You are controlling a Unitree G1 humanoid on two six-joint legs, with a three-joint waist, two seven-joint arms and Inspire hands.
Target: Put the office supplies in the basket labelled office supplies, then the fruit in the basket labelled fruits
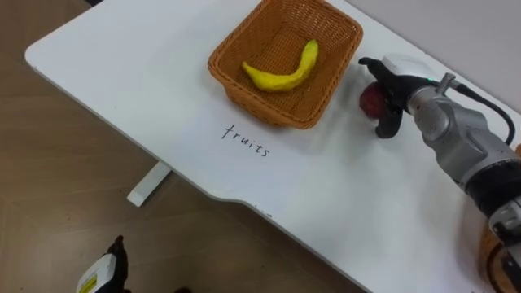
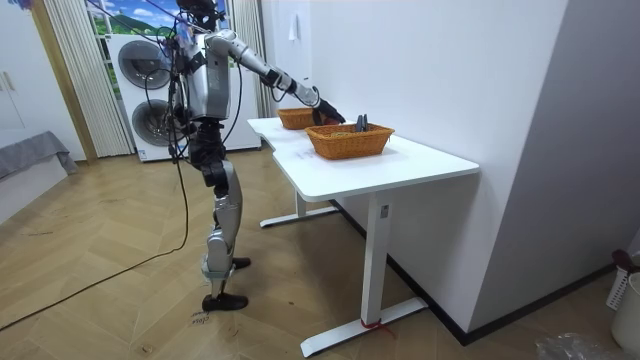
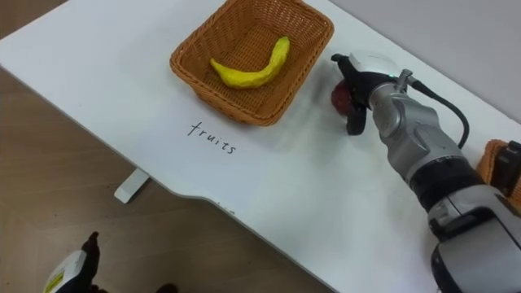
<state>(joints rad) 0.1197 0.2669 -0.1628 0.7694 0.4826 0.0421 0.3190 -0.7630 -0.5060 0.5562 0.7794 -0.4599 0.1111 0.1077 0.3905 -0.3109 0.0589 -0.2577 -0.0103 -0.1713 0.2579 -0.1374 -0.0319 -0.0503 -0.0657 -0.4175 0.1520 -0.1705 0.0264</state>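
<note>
A yellow banana (image 1: 283,73) lies in the woven fruit basket (image 1: 236,85), which stands at the far side of the white table (image 1: 146,89). The handwritten word "fruits" (image 1: 246,140) is on the tabletop in front of it. Just right of the basket a small red fruit (image 1: 370,99) rests on the table. My right hand (image 1: 392,91) reaches over it, fingers and thumb open on either side of it, not yet closed. My left hand (image 1: 99,275) hangs low beside the table, over the floor. The room view has me standing at the table's long side with the right arm stretched out.
A second woven basket (image 3: 494,160) with dark office items (image 3: 513,175) stands at my right; the room view shows it (image 2: 350,140) nearer the table's free end. The table's front edge (image 1: 203,191) curves close before me, above a wooden floor (image 1: 49,179). A wall runs behind the table.
</note>
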